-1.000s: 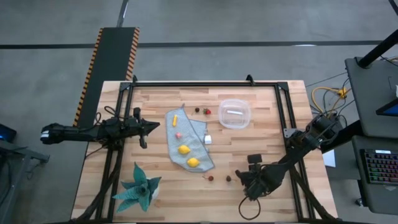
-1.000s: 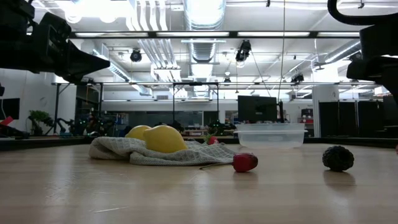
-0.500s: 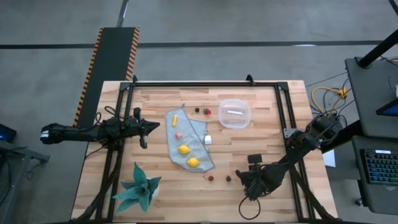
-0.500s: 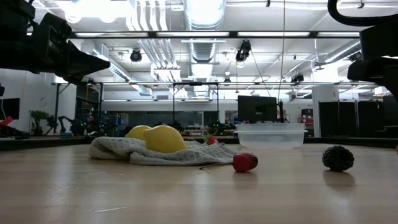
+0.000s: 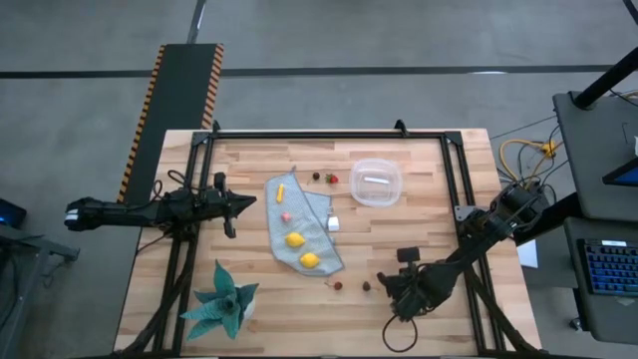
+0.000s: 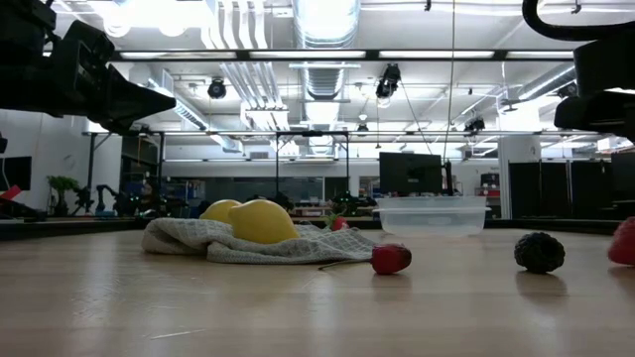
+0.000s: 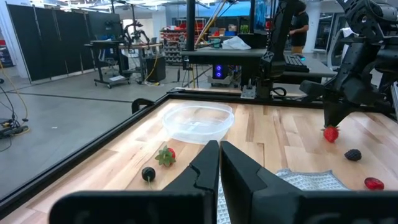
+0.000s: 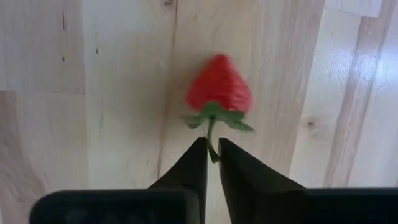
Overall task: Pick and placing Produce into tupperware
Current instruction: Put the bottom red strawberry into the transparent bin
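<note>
Right end effector (image 8: pixel 211 155) | pinching strawberry (image 8: pixel 219 87) stem | above table (image 8: pixel 93 93)

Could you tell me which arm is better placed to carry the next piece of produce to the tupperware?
The right: its claw is shut on a strawberry by the stem. The left claw, also shut, hangs empty beside the cloth.

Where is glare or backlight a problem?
Low view: ceiling lights blow out; left arm and right arm read as silhouettes. Right wrist view: sheen on the table beside the strawberry. High view: even light, weak shadows.
</note>
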